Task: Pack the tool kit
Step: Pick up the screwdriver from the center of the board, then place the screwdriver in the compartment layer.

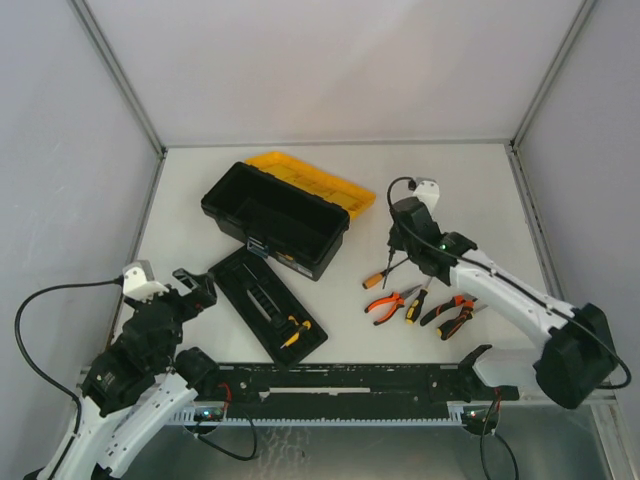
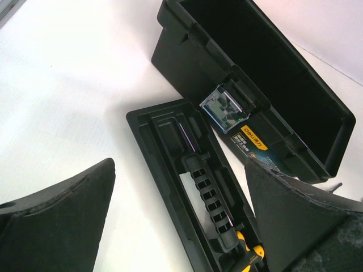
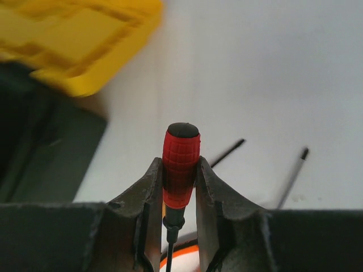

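The black toolbox (image 1: 270, 215) stands open at centre, its yellow lid (image 1: 318, 180) folded back; the latch (image 2: 226, 107) faces me. The black inner tray (image 1: 268, 305) lies on the table in front of it and holds a yellow-handled tool (image 1: 292, 331). My left gripper (image 1: 195, 288) is open and empty; the left wrist view shows it (image 2: 178, 164) above the tray (image 2: 164, 141). My right gripper (image 1: 384, 270) is shut on a red-handled screwdriver (image 3: 181, 161), tip pointing at the table. Orange pliers (image 1: 388, 303), a yellow screwdriver (image 1: 415, 305) and more pliers (image 1: 455, 312) lie right of the tray.
White walls enclose the table on three sides. Two thin metal shafts (image 3: 228, 152) lie on the table under the right gripper. The lid's corner (image 3: 74, 39) and the box wall (image 3: 34, 141) are to its left. A black rail (image 1: 350, 380) runs along the near edge.
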